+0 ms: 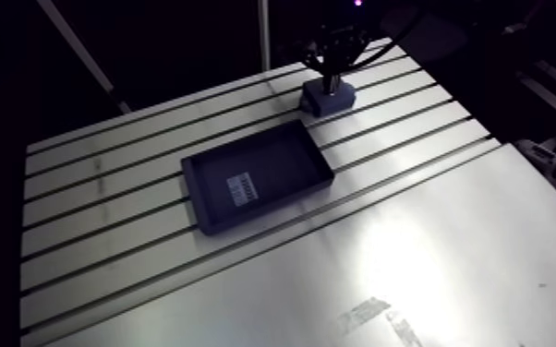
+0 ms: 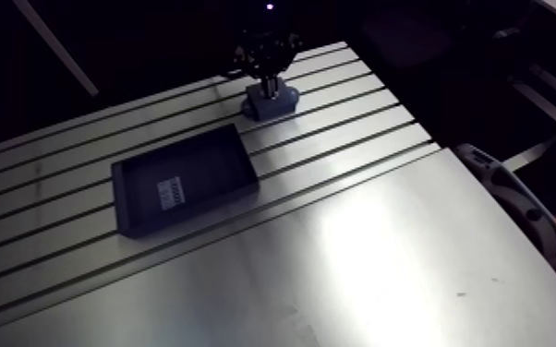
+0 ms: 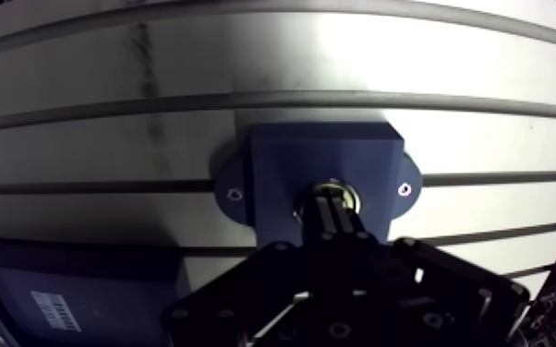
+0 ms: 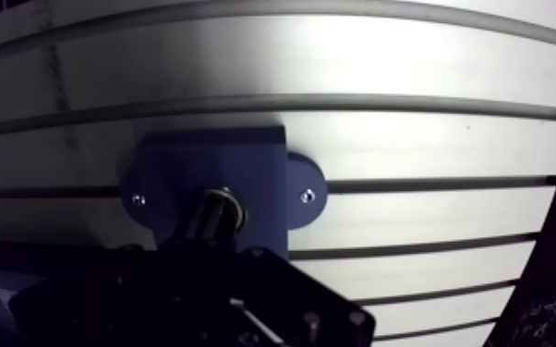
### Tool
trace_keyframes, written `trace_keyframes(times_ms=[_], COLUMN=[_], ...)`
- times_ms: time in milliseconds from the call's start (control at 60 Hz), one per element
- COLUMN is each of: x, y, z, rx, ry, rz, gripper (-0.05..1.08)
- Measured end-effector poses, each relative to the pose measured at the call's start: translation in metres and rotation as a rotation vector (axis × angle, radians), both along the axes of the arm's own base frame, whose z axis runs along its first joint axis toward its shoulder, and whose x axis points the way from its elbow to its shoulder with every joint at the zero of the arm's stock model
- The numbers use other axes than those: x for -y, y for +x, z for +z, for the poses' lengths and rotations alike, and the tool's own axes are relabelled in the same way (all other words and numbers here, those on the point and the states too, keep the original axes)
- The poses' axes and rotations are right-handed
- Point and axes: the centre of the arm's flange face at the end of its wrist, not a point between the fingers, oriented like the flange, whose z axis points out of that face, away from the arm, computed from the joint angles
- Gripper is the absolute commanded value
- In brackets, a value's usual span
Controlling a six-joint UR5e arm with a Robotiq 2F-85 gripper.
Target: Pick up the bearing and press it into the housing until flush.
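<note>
The blue housing (image 3: 282, 166) is a block with two screwed ears, standing on the slotted table (image 1: 411, 240) at its far side. The metal bearing (image 3: 348, 192) shows as a shiny ring in the housing's bore. My gripper (image 3: 334, 214) comes straight down onto it, its two fingers (image 3: 326, 221) pressed together side by side with their tips on the ring. How deep the bearing sits I cannot tell, since the fingers hide part of it. In the arm view the gripper (image 1: 331, 81) stands right over the housing (image 1: 328, 98).
A dark shallow tray (image 1: 210, 220) with a white label (image 1: 242, 189) inside lies just in front of the housing. A smooth metal plate (image 1: 429, 277) covers the near part of the table. Table edges run at the left and the far right.
</note>
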Motion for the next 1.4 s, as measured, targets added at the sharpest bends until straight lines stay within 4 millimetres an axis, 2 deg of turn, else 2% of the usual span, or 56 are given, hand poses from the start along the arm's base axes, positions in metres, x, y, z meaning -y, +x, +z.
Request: trace_keyframes(times_ms=[900, 1283, 1317, 1333, 1350, 1367, 1383, 1400], x=[0.001, 0.002, 0.003, 0.003, 0.003, 0.003, 0.003, 0.003], y=[0.002, 0.002, 0.003, 0.003, 0.003, 0.003, 0.004, 0.004], z=[0.0, 0.037, 0.041, 0.043, 0.044, 0.046, 0.048, 0.051], rx=[0.001, -0.04, -0.043, -0.044, -0.045, -0.046, -0.048, -0.049], ry=[0.001, 0.019, 0.02, 0.021, 0.021, 0.022, 0.022, 0.023], rz=[0.002, 0.005, 0.005, 0.005, 0.005, 0.005, 0.005, 0.005], gripper=[1.08, 1.06, 1.03, 0.84, 0.84, 0.36, 0.03, 0.03])
